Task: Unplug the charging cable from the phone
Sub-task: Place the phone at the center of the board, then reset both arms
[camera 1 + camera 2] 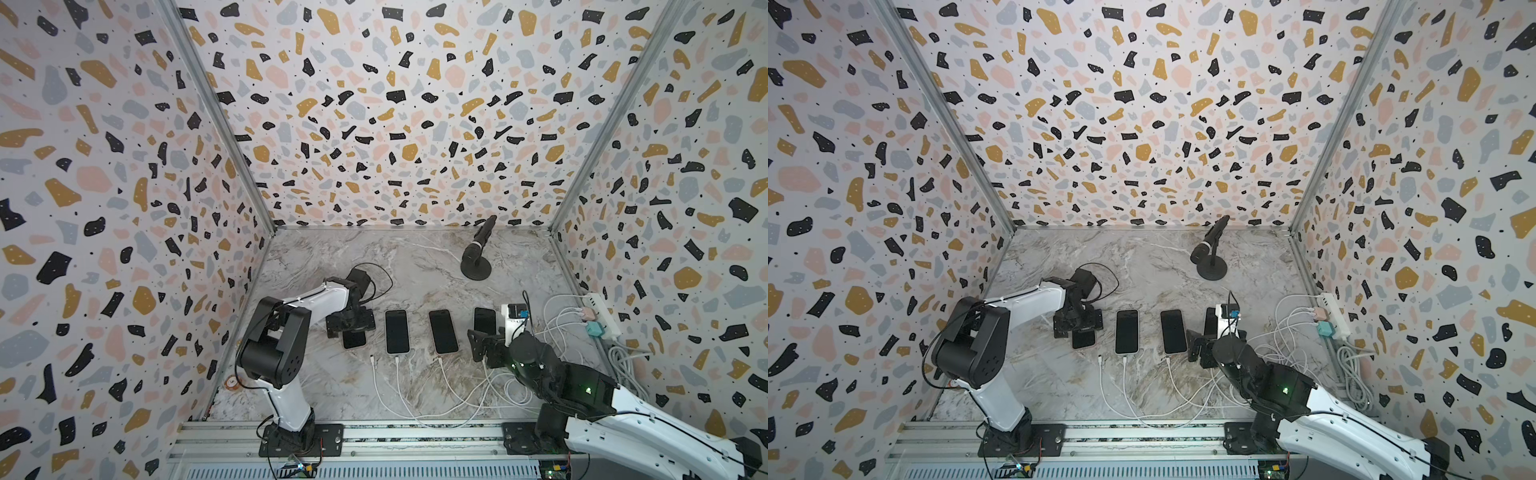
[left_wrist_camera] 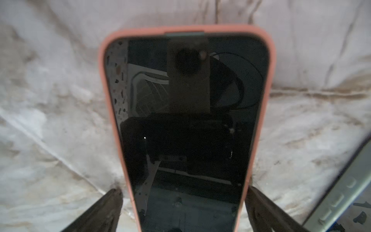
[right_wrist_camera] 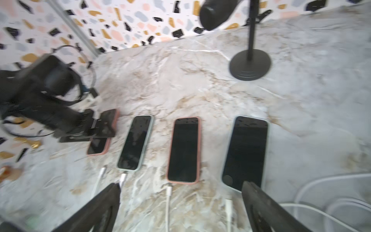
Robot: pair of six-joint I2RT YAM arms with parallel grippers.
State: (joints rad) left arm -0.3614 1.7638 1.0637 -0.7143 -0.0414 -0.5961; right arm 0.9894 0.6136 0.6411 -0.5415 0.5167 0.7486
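Left gripper (image 1: 351, 328) hangs low over the pink-cased phone (image 1: 354, 340) at the left end of the row. Its black fingers (image 2: 112, 202) are spread wide, one just beside each long edge of the phone. That phone's white charging cable (image 1: 372, 359) lies loose on the marble table (image 1: 415, 266), its plug a little apart from the phone. Right gripper (image 1: 482, 347) is spread wide too, holding nothing, above the near end of the rightmost phone (image 1: 485, 320). A mint-cased phone (image 1: 397, 331) and a second pink phone (image 1: 443, 331) lie between, each with a white plug at its near end.
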